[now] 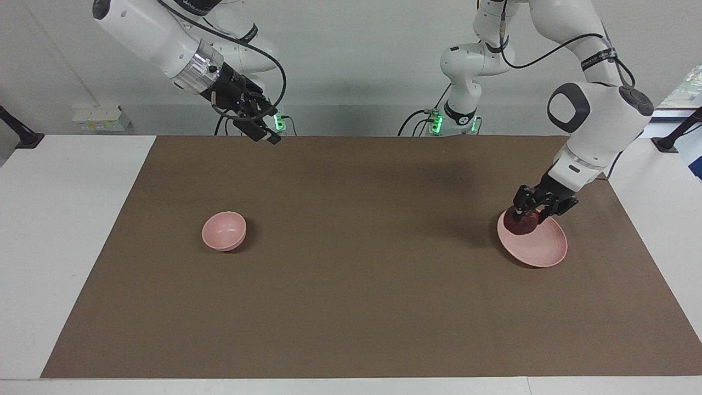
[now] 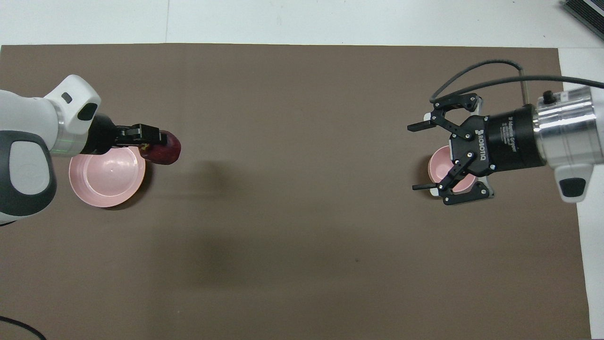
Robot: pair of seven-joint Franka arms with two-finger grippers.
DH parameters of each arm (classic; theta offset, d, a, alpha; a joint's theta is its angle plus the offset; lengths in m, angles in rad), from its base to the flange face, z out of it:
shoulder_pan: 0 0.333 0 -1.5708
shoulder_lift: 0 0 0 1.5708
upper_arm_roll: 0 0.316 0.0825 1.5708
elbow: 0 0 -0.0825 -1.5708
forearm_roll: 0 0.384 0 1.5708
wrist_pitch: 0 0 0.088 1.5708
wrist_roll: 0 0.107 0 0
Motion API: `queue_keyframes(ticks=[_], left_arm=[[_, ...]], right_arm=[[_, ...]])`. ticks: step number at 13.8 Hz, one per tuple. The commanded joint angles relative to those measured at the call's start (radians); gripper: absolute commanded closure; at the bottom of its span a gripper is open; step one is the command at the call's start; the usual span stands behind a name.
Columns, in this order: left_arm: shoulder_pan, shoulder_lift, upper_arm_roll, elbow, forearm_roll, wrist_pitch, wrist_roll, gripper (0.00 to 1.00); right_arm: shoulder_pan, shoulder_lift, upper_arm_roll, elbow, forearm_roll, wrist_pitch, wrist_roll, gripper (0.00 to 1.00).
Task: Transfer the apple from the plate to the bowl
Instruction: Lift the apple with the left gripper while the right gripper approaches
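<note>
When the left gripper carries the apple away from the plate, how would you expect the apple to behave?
The apple looks round and smooth, so it may slip or turn between the fingers of the left gripper, which already holds it in the air. It seems firm enough to resist squeezing. Released on the flat mat, it would probably roll; the deep bowl should contain it.
</note>
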Motion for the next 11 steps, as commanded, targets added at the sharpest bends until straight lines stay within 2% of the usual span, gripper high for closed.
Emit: queue_keyframes(ticks=[1,3,5,7,11], left_arm=[[-0.005,-0.006,-0.091,0.001,-0.11,0.042,-0.068,1.0],[-0.005,0.002,-0.184,0.014,-0.193,0.106,-0.15,1.0],[-0.007,0.014,-0.272,0.037,-0.208,0.165,-0.2,1.0],[-0.007,0.037,-0.353,0.077,-0.207,0.171,-0.23,1.0],[-0.037,0.119,-0.407,0.209,-0.208,0.177,-0.332,1.0]], right_arm=[[0.025,0.033,0.001,-0.003,0.075,0.075,0.059,0.0],[0.025,0.078,-0.001,-0.001,0.15,0.109,0.058,0.0],[0.023,0.125,0.001,0.0,0.242,0.141,0.041,0.0],[0.014,0.162,0.001,0.002,0.325,0.161,-0.02,0.0],[-0.027,0.19,-0.001,-0.004,0.402,0.114,-0.137,0.0]])
